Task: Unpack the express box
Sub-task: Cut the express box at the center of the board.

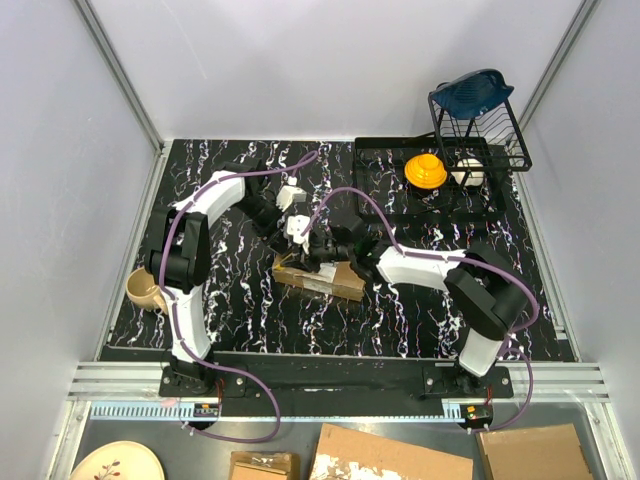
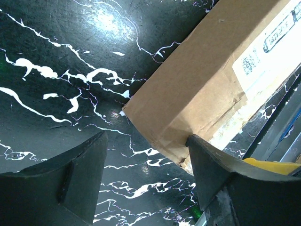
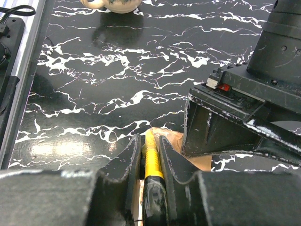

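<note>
The express box (image 1: 322, 278), a small brown carton with a white label, lies on the black marbled table just in front of both grippers. In the left wrist view its near end (image 2: 207, 80) reaches in between my open left gripper (image 2: 146, 165). The right finger (image 2: 214, 169) stands against that end's corner, while the left finger is well clear of it. My right gripper (image 3: 149, 139) is shut on a yellow-and-black utility knife (image 3: 151, 162), held over the box's top (image 3: 175, 137), close beside the left gripper (image 3: 221, 122). From above, the two grippers (image 1: 297, 232) (image 1: 325, 255) meet over the box.
A black dish rack (image 1: 400, 150) at the back right holds a yellow item (image 1: 425, 170) and a blue lid (image 1: 472, 92). A tan mug (image 1: 143, 290) stands at the table's left edge. Torn cardboard pieces (image 1: 390, 455) and a plate (image 1: 115, 462) lie below the front rail.
</note>
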Action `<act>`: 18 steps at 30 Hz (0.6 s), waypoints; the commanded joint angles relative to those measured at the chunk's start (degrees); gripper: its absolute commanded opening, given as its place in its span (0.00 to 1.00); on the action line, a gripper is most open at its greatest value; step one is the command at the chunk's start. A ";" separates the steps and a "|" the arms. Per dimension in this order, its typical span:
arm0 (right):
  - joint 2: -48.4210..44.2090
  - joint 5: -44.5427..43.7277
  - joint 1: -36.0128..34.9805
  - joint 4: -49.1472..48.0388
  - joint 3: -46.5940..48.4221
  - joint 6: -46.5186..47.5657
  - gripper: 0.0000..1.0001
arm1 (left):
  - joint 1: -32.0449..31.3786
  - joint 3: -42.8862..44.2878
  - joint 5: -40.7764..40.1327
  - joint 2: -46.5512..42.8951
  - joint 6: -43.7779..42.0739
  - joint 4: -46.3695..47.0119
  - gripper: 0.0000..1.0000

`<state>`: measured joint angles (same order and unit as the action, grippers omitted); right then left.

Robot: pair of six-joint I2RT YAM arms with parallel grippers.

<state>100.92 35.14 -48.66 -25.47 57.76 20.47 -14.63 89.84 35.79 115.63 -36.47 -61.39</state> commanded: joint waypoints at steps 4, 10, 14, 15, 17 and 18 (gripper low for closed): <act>-7.23 -2.08 -1.08 6.57 -6.16 -1.75 0.00 | -1.71 -2.04 -6.35 1.96 -3.43 7.68 0.71; -9.61 -2.88 -0.99 8.86 -8.71 -1.92 0.00 | -2.15 -1.95 -7.22 2.05 -3.52 7.68 0.70; -10.04 -3.40 -1.08 10.97 -8.54 -0.70 0.00 | -2.33 -1.78 -7.40 2.14 -3.61 7.77 0.70; -10.57 -3.93 -1.08 12.10 -8.45 -0.26 0.00 | -2.33 -1.95 -7.40 2.23 -3.70 7.68 0.70; -11.27 -4.54 -0.99 14.30 -8.27 0.89 0.00 | -2.33 -1.86 -7.49 2.40 -3.70 7.68 0.70; -11.62 -4.90 -0.91 14.92 -8.01 1.24 0.00 | -2.33 -1.95 -7.40 2.49 -3.78 7.68 0.71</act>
<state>92.07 29.63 -48.82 -19.81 50.30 21.04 -16.34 89.49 36.03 115.63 -36.42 -61.41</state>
